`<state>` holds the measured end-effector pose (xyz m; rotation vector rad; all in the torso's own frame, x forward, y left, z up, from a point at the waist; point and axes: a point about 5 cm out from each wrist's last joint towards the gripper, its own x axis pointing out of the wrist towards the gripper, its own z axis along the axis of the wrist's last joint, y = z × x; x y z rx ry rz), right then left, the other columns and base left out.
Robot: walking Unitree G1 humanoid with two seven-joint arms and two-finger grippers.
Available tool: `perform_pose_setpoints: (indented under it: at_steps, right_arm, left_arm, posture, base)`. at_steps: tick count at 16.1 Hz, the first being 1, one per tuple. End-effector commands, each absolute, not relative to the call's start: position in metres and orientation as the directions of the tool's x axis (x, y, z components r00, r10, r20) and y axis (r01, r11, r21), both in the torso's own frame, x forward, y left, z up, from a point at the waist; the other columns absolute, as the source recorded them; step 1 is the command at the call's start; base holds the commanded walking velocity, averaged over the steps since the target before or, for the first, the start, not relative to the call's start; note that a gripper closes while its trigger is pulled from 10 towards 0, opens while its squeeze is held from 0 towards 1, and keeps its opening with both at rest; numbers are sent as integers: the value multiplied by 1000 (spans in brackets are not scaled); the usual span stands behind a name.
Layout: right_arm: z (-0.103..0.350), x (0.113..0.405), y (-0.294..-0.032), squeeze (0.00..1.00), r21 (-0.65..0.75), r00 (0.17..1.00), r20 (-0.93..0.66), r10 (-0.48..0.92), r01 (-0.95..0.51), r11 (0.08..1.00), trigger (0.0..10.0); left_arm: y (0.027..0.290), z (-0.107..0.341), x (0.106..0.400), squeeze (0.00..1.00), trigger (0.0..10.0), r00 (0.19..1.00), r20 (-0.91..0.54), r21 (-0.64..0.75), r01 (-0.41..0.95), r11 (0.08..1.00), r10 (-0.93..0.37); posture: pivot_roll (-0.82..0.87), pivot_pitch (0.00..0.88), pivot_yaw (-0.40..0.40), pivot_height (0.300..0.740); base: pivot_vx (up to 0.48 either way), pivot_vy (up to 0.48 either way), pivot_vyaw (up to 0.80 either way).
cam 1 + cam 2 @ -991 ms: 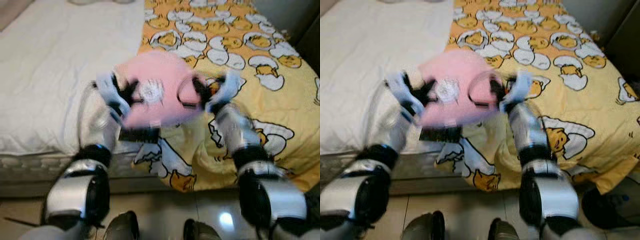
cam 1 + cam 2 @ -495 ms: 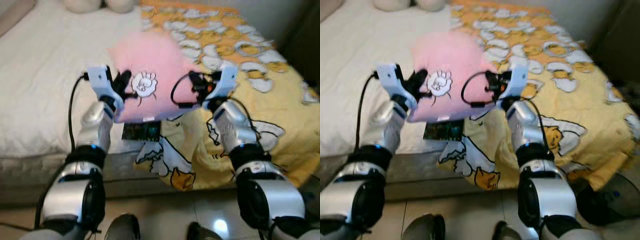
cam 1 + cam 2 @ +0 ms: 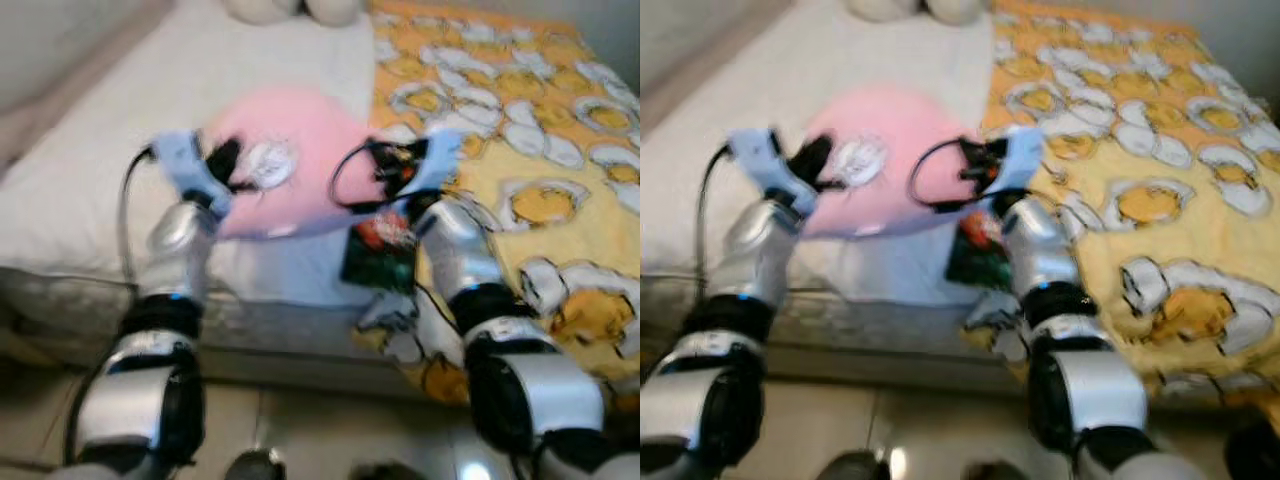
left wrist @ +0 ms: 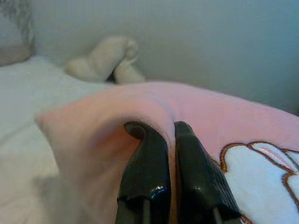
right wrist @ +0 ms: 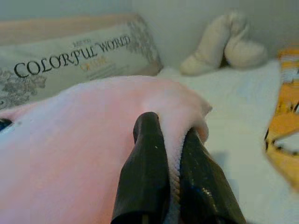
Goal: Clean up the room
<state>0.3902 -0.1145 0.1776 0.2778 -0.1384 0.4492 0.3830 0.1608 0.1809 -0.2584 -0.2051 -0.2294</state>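
Note:
I hold a pink pillow (image 3: pixel 300 150) with a white cartoon patch in the air over the bed's near edge, one gripper at each side. My left gripper (image 3: pixel 222 165) is shut on its left corner; in the left wrist view the two black fingers (image 4: pixel 145 172) pinch a fold of pink fabric (image 4: pixel 93 130). On the right side my right gripper (image 3: pixel 385 172) is shut on the pillow's edge, and the right wrist view has its fingers (image 5: pixel 147 172) clamped on the pink cloth (image 5: pixel 70 154). A small dark packet (image 3: pixel 378 250) lies on the bed below the pillow.
The bed has a white sheet (image 3: pixel 120 130) on the left and a yellow cartoon-egg quilt (image 3: pixel 540 180) on the right. A cream plush toy (image 3: pixel 290 10) lies at the head. A printed pillow (image 5: pixel 65 60) leans against the wall. Tiled floor (image 3: pixel 300 430) lies below.
The whole view has swung to the left and blurred, so the camera moved. Both grippers still hold the pink pillow, now over the white sheet rather than the quilt's edge.

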Motion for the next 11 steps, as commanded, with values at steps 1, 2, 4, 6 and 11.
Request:
perform_pose_setpoints:
  at_steps: [1, 2, 4, 6, 11]
  right_arm:
    - [185, 392, -118, 0, 220, 890, 229, 395, -443, 869, 0]
    - [185, 392, -118, 0, 221, 890, 227, 396, -443, 869, 0]
    - [183, 392, -119, 0, 222, 892, 222, 393, -438, 871, 0]
    - [181, 391, -119, 0, 216, 893, 217, 394, -437, 873, 0]
    - [178, 390, -119, 0, 214, 892, 214, 399, -442, 871, 0]
  left_arm:
    - [161, 182, 382, 0, 0, 952, 234, -219, 249, 944, -197]
    - [163, 182, 382, 0, 0, 953, 231, -212, 245, 946, -195]
    - [167, 181, 381, 0, 0, 954, 224, -193, 246, 950, -201]
    - [170, 181, 382, 0, 0, 956, 213, -180, 242, 953, -203]
    - [165, 178, 382, 0, 0, 959, 198, -182, 241, 953, -205]
  posture:
    - [19, 0, -49, 740]
    - [21, 0, -52, 740]
    - [24, 0, -56, 740]
    - [24, 0, -57, 740]
    - [16, 0, -57, 740]
  base:
    - [0, 480, 0]
    - [0, 480, 0]
    - [0, 480, 0]
    - [0, 480, 0]
    - [0, 480, 0]
